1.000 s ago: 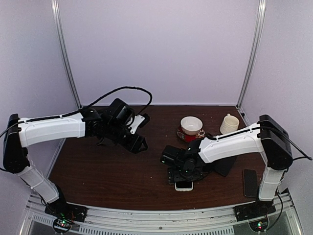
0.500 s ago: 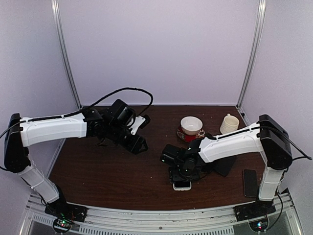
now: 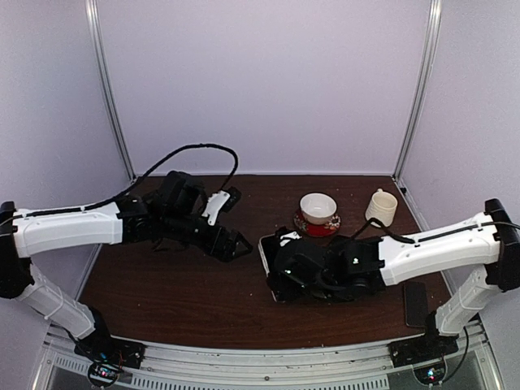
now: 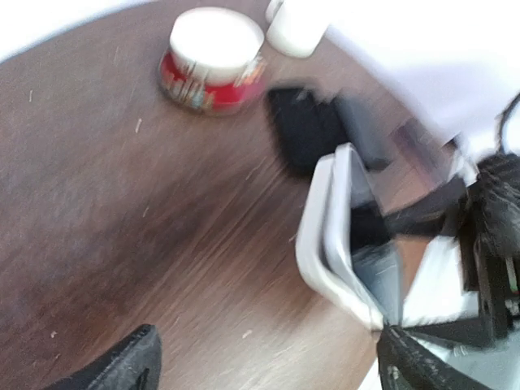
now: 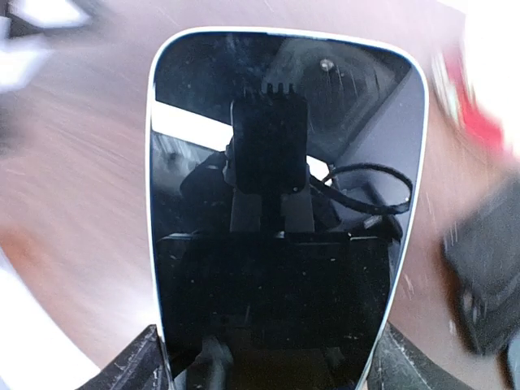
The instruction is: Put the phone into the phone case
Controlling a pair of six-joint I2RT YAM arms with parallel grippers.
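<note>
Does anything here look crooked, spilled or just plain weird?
Only the white-rimmed, black-screened phone: it's tipped up on edge in the right gripper rather than lying flat on the brown wooden table. Nothing looks spilled or broken.

Pale lilac walls (image 3: 268,81), metal corner posts (image 3: 110,89), dark brown wood table (image 3: 162,292), even light.

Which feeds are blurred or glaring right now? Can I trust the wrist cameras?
Top external: sharp and evenly lit. Left wrist: motion-smeared throughout, the phone and red bowl soft-edged. Right wrist: the phone's screen is crisp but covered in reflections, and the table behind it is streaked with blur.
</note>
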